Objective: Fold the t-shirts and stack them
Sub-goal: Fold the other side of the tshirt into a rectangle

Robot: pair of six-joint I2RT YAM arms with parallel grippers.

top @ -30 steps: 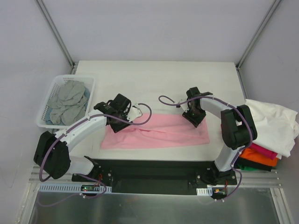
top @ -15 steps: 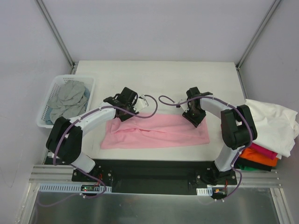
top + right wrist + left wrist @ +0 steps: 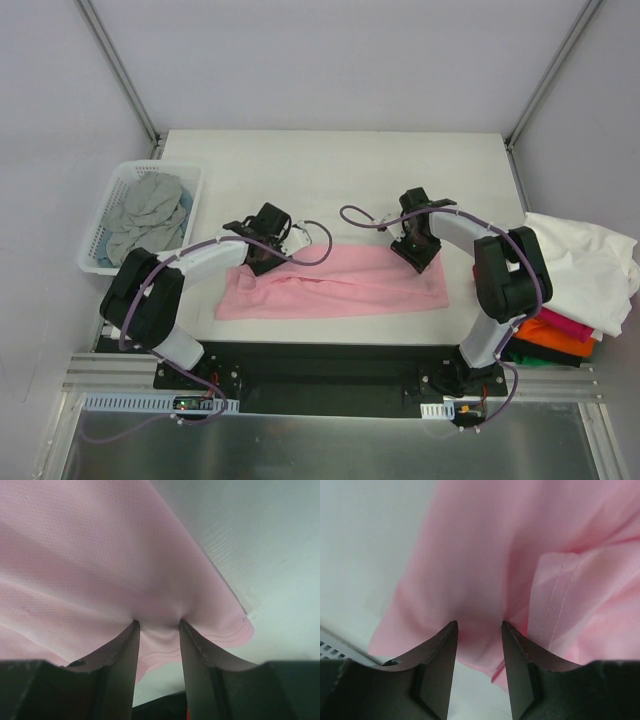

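This is a robotics lab test cell: a left arm (image 3: pixel 200 262) and a right arm (image 3: pixel 455 228) are bolted to a black base plate (image 3: pixel 330 362) on aluminium rails (image 3: pixel 100 372) at the edge of a white surface (image 3: pixel 330 170). Bare white panels (image 3: pixel 330 60) and slanting metal frame posts (image 3: pixel 118 68) enclose it. Purple cabling (image 3: pixel 343 213) loops off the arms.

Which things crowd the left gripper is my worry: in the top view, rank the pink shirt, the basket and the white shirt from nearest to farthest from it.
1. pink shirt, spread in the middle, right at the fingertips of the left gripper.
2. basket, off to the left and slightly farther back.
3. white shirt, heaped at the far right.
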